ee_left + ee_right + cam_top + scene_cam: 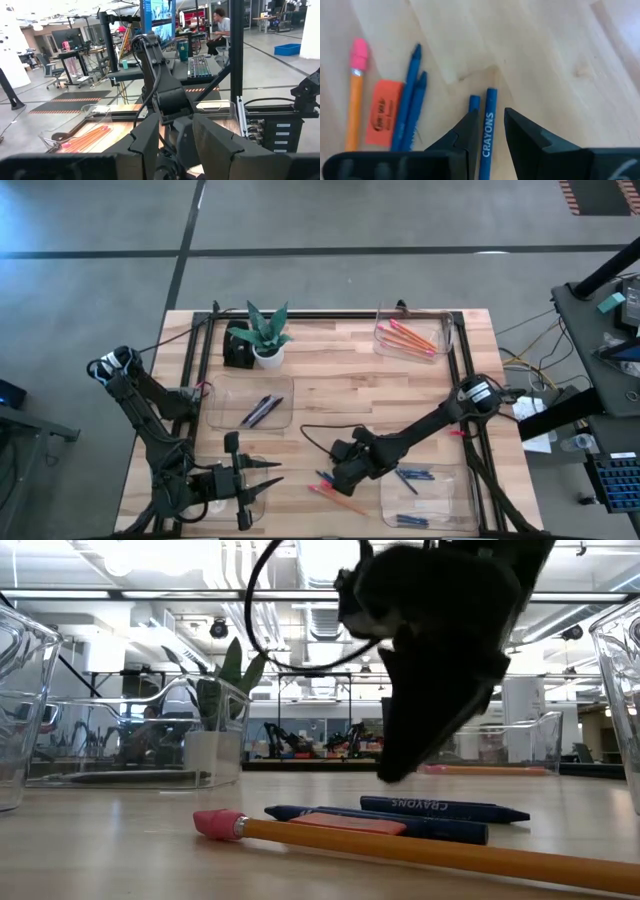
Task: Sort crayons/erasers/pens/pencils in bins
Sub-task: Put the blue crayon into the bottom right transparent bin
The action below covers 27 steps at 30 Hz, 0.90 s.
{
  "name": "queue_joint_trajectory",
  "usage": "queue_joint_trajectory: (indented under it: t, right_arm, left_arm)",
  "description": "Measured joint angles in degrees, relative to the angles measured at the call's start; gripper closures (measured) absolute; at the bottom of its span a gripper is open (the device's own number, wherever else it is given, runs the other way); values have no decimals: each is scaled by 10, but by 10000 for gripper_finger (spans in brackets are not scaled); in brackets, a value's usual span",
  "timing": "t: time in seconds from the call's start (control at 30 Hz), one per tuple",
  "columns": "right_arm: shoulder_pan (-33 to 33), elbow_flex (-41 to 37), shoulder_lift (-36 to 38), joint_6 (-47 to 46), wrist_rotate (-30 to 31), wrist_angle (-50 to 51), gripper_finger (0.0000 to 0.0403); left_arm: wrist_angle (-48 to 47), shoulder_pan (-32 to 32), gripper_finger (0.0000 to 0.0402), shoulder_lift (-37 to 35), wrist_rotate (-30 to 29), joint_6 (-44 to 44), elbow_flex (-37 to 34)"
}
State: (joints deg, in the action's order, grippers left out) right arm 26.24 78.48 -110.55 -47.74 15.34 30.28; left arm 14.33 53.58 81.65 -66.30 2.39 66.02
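While the left tool (262, 477) waits apart near the desk's (340, 385) front, the right tool (487, 122) hangs apart around a blue crayon (488, 125) – eraser (383, 111) and pencil (354, 100) beside.

Table (340, 385) pale matt wood; bins (250, 402) clear glossy plastic; eraser (384, 111) matt orange rubber.
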Motion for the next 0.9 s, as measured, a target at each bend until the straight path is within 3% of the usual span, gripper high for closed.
queue_joint_trajectory:
  t: [0.9]
  right_arm:
    - [-2, -1, -10, -19, -14, 111, 328]
  left_arm:
    - [-4, -3, 295, 0, 0, 14, 0]
